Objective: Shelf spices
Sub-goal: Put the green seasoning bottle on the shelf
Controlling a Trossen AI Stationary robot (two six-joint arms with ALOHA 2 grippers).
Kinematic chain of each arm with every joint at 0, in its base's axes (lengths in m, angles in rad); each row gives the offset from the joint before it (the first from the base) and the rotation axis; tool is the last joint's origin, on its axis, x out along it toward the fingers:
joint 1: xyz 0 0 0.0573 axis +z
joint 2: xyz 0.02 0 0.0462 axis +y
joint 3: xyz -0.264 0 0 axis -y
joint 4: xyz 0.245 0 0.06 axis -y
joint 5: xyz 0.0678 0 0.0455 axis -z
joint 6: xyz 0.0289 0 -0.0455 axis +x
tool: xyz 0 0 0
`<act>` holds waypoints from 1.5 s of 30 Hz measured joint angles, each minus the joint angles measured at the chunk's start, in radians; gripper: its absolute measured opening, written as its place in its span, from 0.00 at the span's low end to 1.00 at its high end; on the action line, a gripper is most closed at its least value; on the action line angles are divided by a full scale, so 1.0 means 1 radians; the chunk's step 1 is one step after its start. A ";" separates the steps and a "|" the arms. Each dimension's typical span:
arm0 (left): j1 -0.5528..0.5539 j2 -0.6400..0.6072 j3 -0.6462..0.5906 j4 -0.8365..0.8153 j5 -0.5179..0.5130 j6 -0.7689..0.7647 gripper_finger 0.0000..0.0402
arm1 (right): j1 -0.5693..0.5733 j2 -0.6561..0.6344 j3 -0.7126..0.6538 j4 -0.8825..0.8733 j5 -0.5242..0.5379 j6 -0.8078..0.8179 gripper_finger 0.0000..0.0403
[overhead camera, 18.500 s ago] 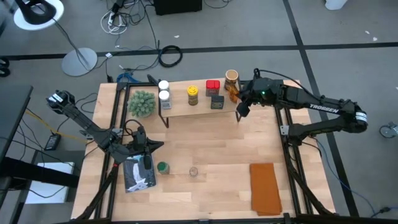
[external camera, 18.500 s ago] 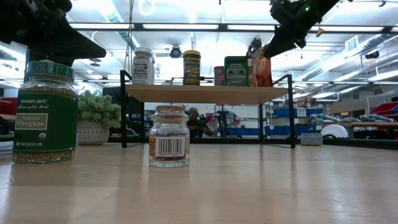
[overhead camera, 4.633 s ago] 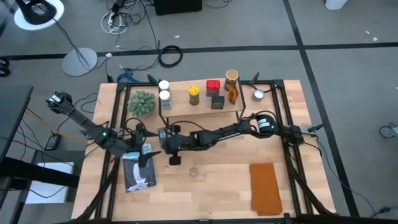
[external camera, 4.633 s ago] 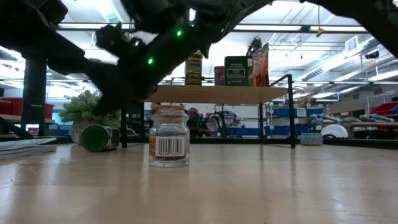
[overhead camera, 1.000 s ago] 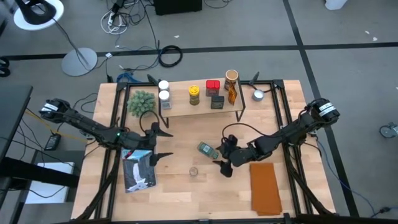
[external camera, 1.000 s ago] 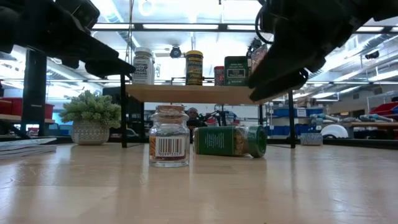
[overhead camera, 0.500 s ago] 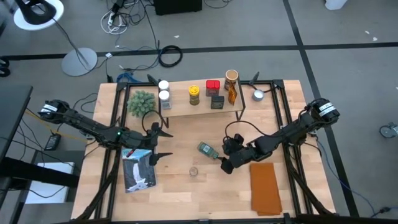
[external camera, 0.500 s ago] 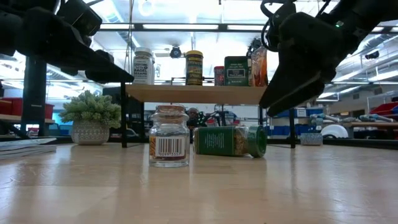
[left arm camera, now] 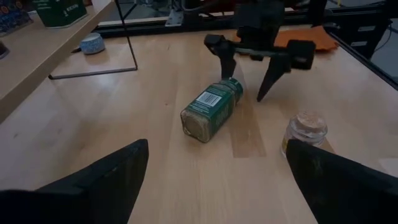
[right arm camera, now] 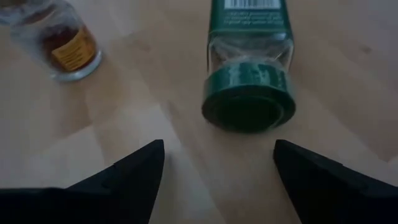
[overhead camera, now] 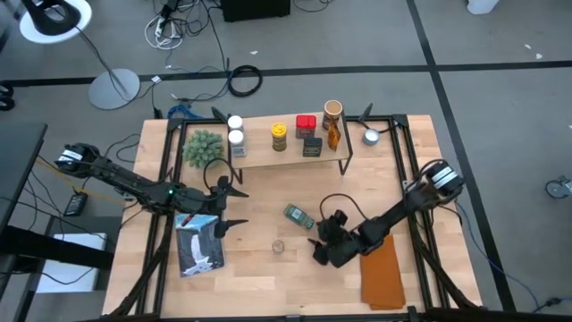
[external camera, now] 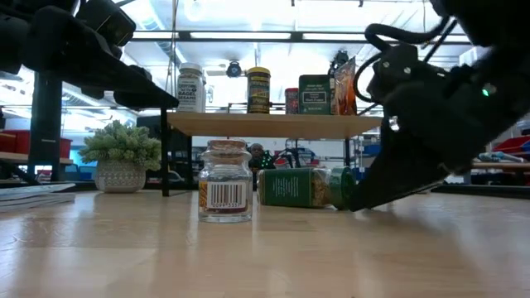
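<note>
A green-lidded spice jar (overhead camera: 298,216) lies on its side on the table, lid (right arm camera: 249,111) toward my right gripper (overhead camera: 316,243). That gripper hangs low and open just short of the lid, its fingers (left arm camera: 270,76) tilted down, touching nothing. A small clear jar (overhead camera: 279,246) stands upright close by (external camera: 225,192). The shelf (overhead camera: 286,154) at the far side carries several spices, among them a yellow-lidded jar (overhead camera: 278,135) and a red tin (overhead camera: 306,123). My left gripper (overhead camera: 239,207) waits open above the table's left part.
An orange cloth (overhead camera: 380,268) lies by the right arm near the front edge. A magazine (overhead camera: 198,249) lies under the left arm. A fuzzy green plant (overhead camera: 204,148) stands left of the shelf and a small silver cup (overhead camera: 371,137) right of it.
My right gripper has sunk toward the table and come a long way toward the near edge, tipping further down and rolling, and now stands open by the green jar's lid. The green jar, upright before, now lies on its side further right; the small clear jar has not moved.
</note>
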 joint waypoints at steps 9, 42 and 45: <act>0.000 0.000 0.000 0.032 0.000 0.002 0.96 | -0.016 0.120 0.002 0.156 0.217 -0.072 0.76; 0.000 0.000 0.000 0.152 -0.040 -0.083 0.96 | -0.174 -0.303 0.039 -0.281 -0.358 -0.036 0.49; 0.000 0.000 0.000 0.201 -0.040 -0.095 0.96 | -0.205 -0.322 0.113 -0.443 -0.416 -0.009 0.49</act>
